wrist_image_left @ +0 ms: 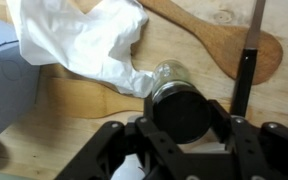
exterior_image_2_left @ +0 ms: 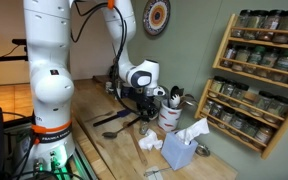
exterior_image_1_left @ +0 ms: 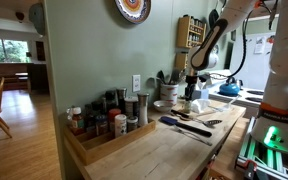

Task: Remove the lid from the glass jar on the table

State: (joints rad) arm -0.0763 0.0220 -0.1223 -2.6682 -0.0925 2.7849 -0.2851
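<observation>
Though against the jar [wrist_image_left: 176,100], crumpled tissue [wrist_image_left: 79,40]; wooden spoon [wrist_image_left: 219,35] beyond.

1. From where I stand, no word, brand or number can be read anywhere.
2. The bottles [exterior_image_1_left: 102,122] at the near end of the table [exterior_image_1_left: 169,150] have pale and red patches that may be labels. They are too small and blurred to read.
3. The jars [exterior_image_2_left: 264,22] on the wall rack [exterior_image_2_left: 222,75] at the far right are also too small to show any lettering.
</observation>
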